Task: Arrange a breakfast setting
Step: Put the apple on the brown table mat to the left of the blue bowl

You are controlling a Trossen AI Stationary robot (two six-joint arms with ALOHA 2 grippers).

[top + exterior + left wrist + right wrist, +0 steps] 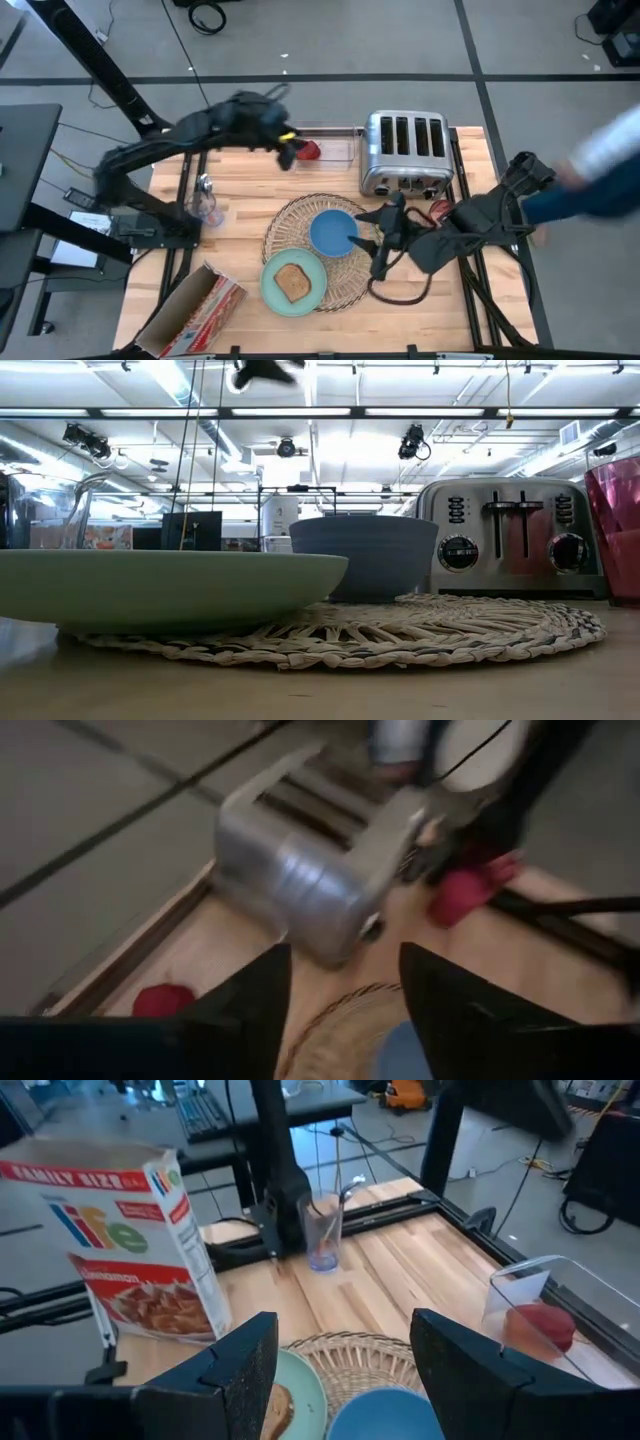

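A round woven placemat (345, 285) lies at the table's middle. On it stand a blue bowl (333, 232) and a mint-green plate (272, 290) with a toast slice (292, 283). A red apple (310, 150) lies in a clear bin (340, 145) at the far edge, left of the chrome toaster (405, 152). A pink cup (438, 209) stands in front of the toaster, partly hidden by my right arm. My left gripper (289, 155) is open and empty just left of the apple. My right gripper (384, 238) is open and empty, right of the bowl. The orange-handled utensil is not made out.
A cereal box (195, 310) lies at the near left corner. A clear glass (207, 200) with a thin utensil in it stands at the left. A person's blurred sleeve (600, 165) reaches in over the right edge. Bare wood shows between the glass and the placemat.
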